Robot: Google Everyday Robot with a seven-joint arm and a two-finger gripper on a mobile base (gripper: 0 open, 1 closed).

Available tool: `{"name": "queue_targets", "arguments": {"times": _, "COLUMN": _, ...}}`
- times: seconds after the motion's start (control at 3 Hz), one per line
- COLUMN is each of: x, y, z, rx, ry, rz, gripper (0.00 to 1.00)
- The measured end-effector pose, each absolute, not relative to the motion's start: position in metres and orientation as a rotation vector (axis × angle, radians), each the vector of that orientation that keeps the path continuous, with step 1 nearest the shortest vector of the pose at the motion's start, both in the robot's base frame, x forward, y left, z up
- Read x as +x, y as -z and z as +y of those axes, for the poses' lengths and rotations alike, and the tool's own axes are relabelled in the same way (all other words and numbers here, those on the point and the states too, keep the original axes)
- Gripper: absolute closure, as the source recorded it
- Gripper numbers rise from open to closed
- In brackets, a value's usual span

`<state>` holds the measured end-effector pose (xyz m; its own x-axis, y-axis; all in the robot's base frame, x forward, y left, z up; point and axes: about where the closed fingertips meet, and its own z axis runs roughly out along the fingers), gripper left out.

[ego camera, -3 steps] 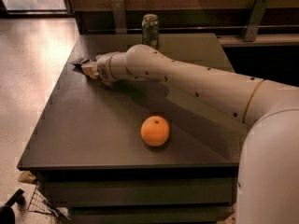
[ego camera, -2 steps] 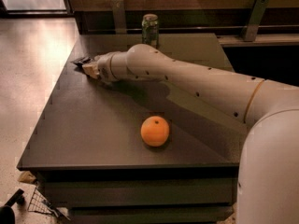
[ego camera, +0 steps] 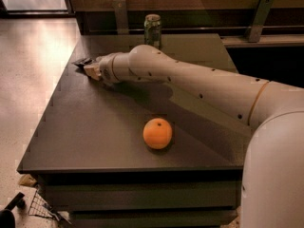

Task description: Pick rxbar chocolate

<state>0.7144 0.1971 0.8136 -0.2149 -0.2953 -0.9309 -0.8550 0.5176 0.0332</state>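
The rxbar chocolate (ego camera: 81,61) is a small dark flat wrapper lying at the left edge of the dark table (ego camera: 95,127), towards the back. My gripper (ego camera: 90,68) is at the end of the long white arm that reaches across the table from the right. It is low over the table and right against the bar, which pokes out to its left. Most of the bar is hidden by the gripper.
A round orange (ego camera: 157,133) lies near the table's front middle. A green drink can (ego camera: 152,30) stands at the back edge. The floor (ego camera: 28,80) is to the left of the table. A wire object (ego camera: 42,205) lies on the floor at bottom left.
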Motion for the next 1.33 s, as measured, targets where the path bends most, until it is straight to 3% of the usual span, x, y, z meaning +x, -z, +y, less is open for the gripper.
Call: {"name": "queue_targets", "arguments": {"times": 1.33, "x": 0.7144, "y": -0.814, "z": 0.197, "rx": -0.967, "ry": -0.703, "rz": 1.763, "gripper": 1.0}}
